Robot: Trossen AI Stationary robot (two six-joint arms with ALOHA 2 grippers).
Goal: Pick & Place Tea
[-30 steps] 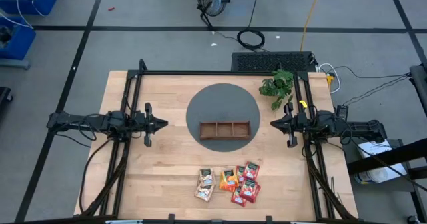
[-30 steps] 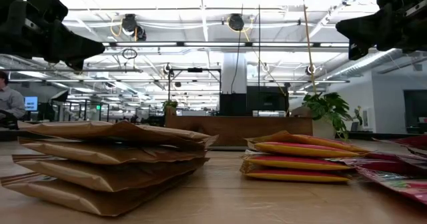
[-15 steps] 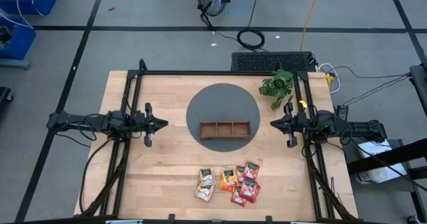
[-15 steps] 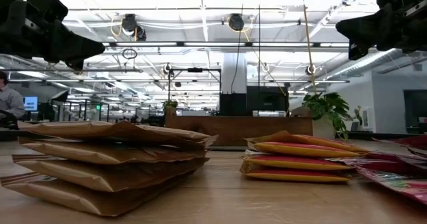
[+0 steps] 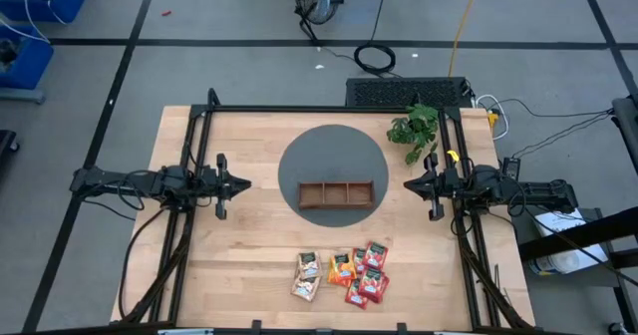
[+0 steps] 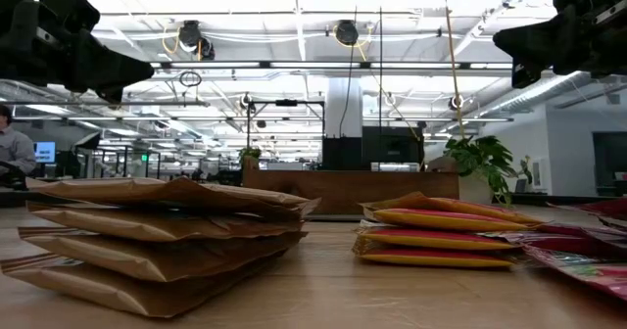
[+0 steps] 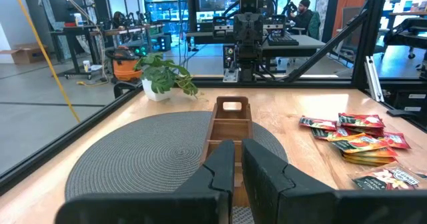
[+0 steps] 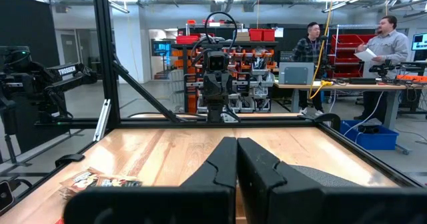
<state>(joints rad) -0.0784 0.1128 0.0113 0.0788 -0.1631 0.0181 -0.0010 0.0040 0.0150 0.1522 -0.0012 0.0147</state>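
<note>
The tea [image 5: 341, 274] is a cluster of several small sachets, red, orange-yellow and cream with dark green tops. They lie flat and overlapping on the wooden table near its front edge. In the low view they show as a brown-cream stack [image 6: 162, 236] and a red-yellow stack [image 6: 441, 233]. The brown three-compartment tray [image 5: 336, 192] rests on a round grey mat [image 5: 332, 151] at mid-table. My left gripper [image 5: 246, 184] hovers shut left of the mat, pointing level toward the tray [image 7: 231, 121]. My right gripper [image 5: 406, 185] hovers shut right of the mat, facing it.
A small potted plant [image 5: 414, 128] stands at the far right of the table, beside the mat. Black frame rails [image 5: 199, 136] run along the left and right sides. Bare wood lies between the mat and the sachets. People stand in the room beyond the table.
</note>
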